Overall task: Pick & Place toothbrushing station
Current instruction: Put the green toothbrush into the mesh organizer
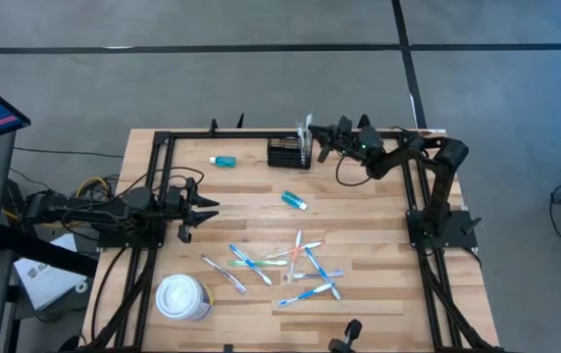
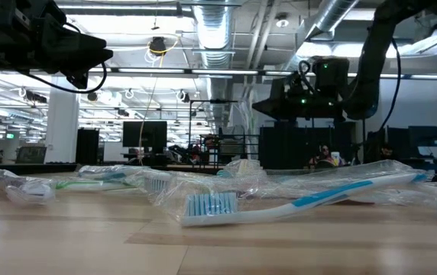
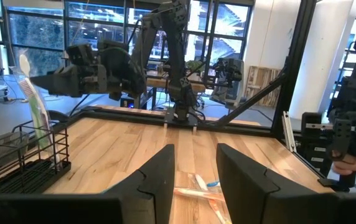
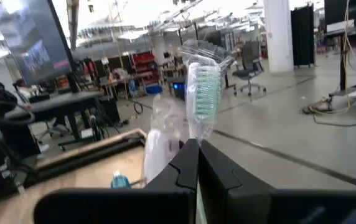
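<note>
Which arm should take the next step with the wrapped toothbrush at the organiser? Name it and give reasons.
Right. The right gripper is shut on a wrapped toothbrush right beside the black wire organiser at the far edge. The left gripper is open, holds nothing, and sits away near the table's left side.

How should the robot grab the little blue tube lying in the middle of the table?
Grip the blue tube across its narrow middle, coming straight down from above. It lies flat on the table, slanted, alone, with bare wood on both long sides for the fingers. The open left gripper is nearer; the right gripper holds a toothbrush.
</note>
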